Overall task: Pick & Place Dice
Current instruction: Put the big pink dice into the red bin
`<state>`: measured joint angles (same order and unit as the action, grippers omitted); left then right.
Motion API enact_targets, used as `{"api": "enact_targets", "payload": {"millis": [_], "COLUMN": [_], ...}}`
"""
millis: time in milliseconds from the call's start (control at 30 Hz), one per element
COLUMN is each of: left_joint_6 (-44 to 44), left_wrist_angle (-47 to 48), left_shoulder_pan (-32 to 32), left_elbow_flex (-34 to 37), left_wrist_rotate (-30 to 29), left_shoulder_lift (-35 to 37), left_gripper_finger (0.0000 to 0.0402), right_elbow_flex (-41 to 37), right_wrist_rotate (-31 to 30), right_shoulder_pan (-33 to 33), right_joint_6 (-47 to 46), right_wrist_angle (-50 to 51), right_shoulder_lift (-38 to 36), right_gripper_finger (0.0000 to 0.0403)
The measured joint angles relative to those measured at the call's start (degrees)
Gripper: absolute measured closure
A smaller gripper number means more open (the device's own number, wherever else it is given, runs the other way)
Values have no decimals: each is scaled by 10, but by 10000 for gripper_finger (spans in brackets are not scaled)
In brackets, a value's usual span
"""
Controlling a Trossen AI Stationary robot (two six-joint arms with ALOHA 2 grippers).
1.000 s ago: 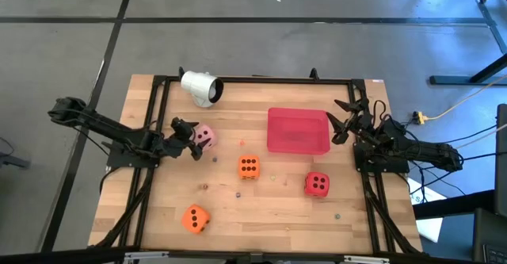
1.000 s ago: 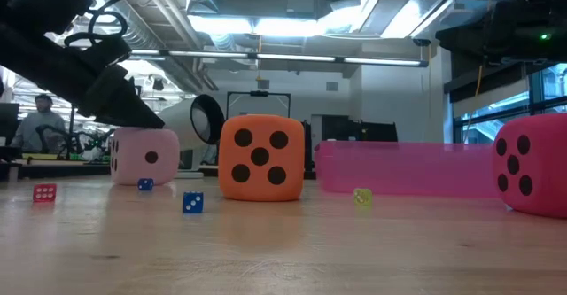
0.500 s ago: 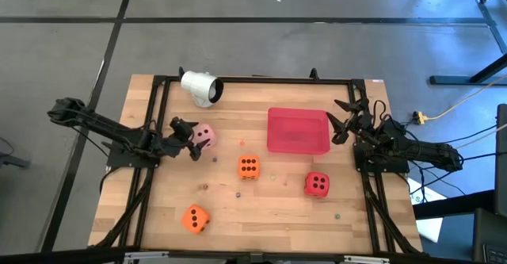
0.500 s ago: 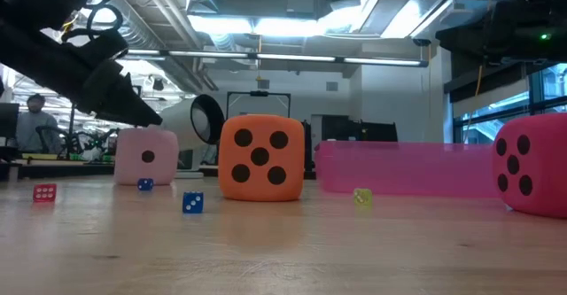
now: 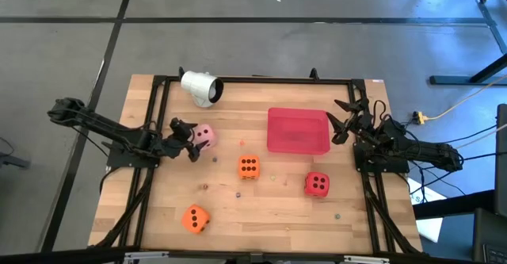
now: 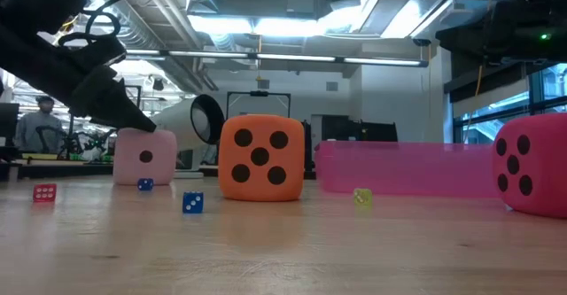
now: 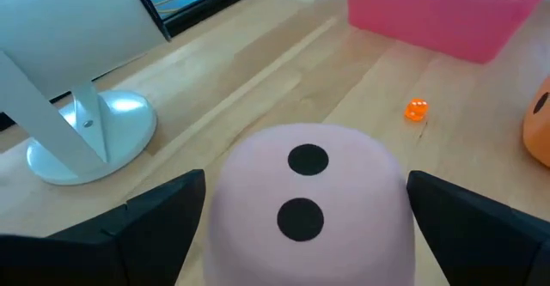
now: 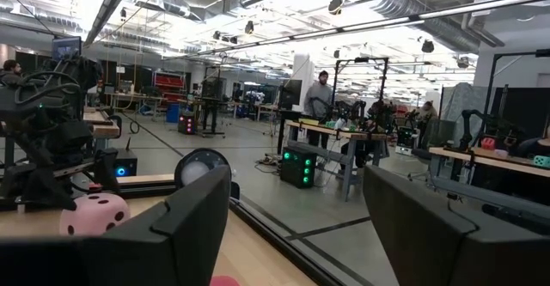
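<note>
The pale pink die (image 5: 205, 135) (image 6: 144, 158) rests on the table left of centre. My left gripper (image 5: 192, 139) (image 6: 133, 118) is open and comes at it from the table's left side. Its fingers stand on either side of the die (image 7: 305, 200). One orange die (image 5: 248, 166) (image 6: 260, 158) sits mid-table, the other (image 5: 195, 218) near the front edge. The red die (image 5: 317, 184) (image 6: 532, 175) lies right of centre. My right gripper (image 5: 341, 121) (image 8: 296, 226) waits open at the table's right edge, touching nothing. My left gripper has one finger (image 7: 163, 222) and the other (image 7: 468, 226) close beside the pink die's two opposite side faces, slanting down from the table's left. I cannot tell whether they touch it. The die sits flat on the table.
A flat red tray (image 5: 269, 129) (image 6: 407, 166) lies right of centre, between the dice and my right gripper. A white lamp stands on its base near the far edge. Several tiny dice (image 6: 192, 203) (image 7: 416, 109) are scattered over the wood.
In the low view my left gripper has hardly moved at the pink die. The die has kept its place on the table.
</note>
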<state>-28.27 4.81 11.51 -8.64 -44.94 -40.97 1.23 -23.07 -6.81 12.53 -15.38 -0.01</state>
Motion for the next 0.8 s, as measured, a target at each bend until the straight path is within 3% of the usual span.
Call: {"api": "enact_targets", "payload": {"millis": [467,800], "left_joint_6": [14,145], "left_wrist_angle": [2,-3], "left_shoulder_pan": [0,0], "left_elbow_flex": [0,0], "left_wrist_rotate": [26,61], "left_shoulder_lift": [-1,-1], "left_gripper_finger": [4,4], "right_elbow_flex": [0,0], "right_wrist_rotate": [0,0], "right_shoulder_pan": [0,0], "right_joint_6": [0,0], "right_wrist_angle": [0,0], "right_shoulder_lift": [0,0], "right_gripper_finger": [135,135]}}
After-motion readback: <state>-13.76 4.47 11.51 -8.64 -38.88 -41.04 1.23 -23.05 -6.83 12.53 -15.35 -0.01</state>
